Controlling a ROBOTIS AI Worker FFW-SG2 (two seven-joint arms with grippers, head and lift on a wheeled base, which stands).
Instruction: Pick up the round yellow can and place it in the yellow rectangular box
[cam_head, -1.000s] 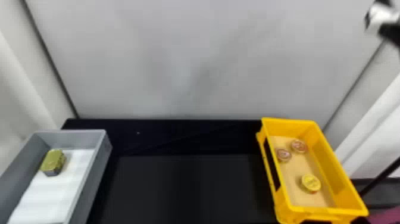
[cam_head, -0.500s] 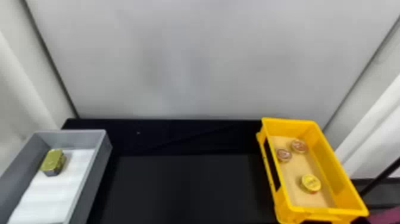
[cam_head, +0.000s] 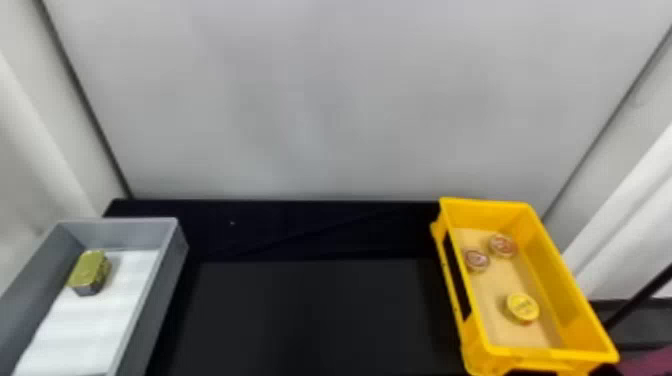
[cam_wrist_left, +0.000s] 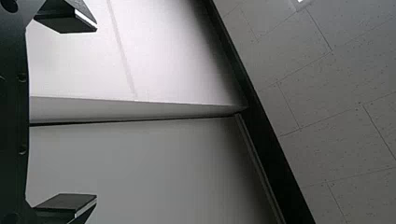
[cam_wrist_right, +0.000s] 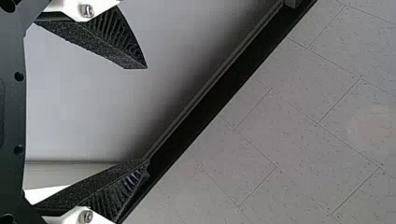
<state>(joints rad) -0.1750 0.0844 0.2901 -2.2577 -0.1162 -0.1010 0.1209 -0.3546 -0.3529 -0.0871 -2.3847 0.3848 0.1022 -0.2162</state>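
Observation:
The round yellow can (cam_head: 522, 307) rests on the floor of the yellow rectangular box (cam_head: 575, 300), toward its near end, at the right of the table in the head view. In the left wrist view my left gripper (cam_wrist_left: 96, 113) is open, its fingers wide apart with wall and ceiling beyond them. My right gripper (cam_wrist_right: 147, 114) also stands open in the right wrist view, holding nothing, against wall and ceiling.
Two small reddish round cans (cam_head: 502, 245) lie at the box's far end. A grey box (cam_head: 162, 285) at the left holds an olive-yellow rectangular can (cam_head: 90, 272) on white lining. The black table (cam_head: 310, 310) stretches between the boxes, a wall behind.
A dark and white part at the head view's upper right edge a second ago has gone out of that view. The boxes and cans have stayed put.

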